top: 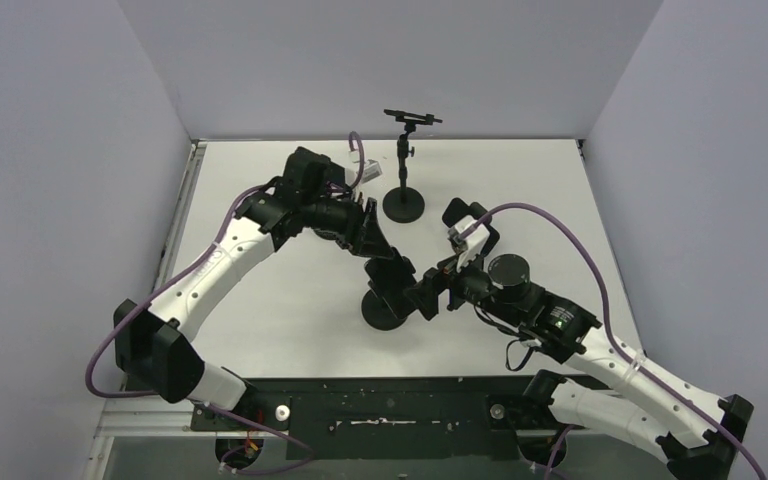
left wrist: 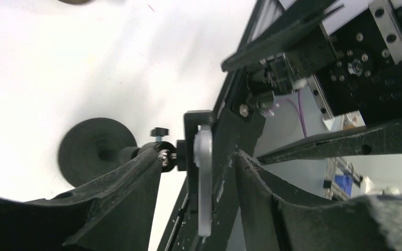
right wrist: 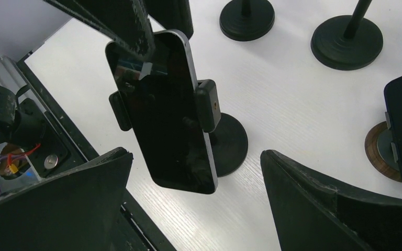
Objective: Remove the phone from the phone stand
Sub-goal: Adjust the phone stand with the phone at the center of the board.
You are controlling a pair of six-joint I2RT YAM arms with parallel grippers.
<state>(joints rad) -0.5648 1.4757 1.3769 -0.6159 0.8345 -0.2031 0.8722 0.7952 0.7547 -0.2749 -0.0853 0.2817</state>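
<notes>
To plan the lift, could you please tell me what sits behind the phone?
Behind the phone, a black clamp grips both long edges, and the stand's round base shows on the white table. The phone covers the stem joining them.

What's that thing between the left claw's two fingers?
The phone, edge-on and clamped in the phone stand, sits in the gap between the left gripper's fingers; the left wrist view shows it.

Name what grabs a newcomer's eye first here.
The dark glossy smartphone, clamped in the black round-based phone stand at table centre. Both tools frame it, jaws apart: the left tool straddles its edge, the right tool faces its flat side. A second black stand, its clamp holding another phone, sits toward the back wall.
</notes>
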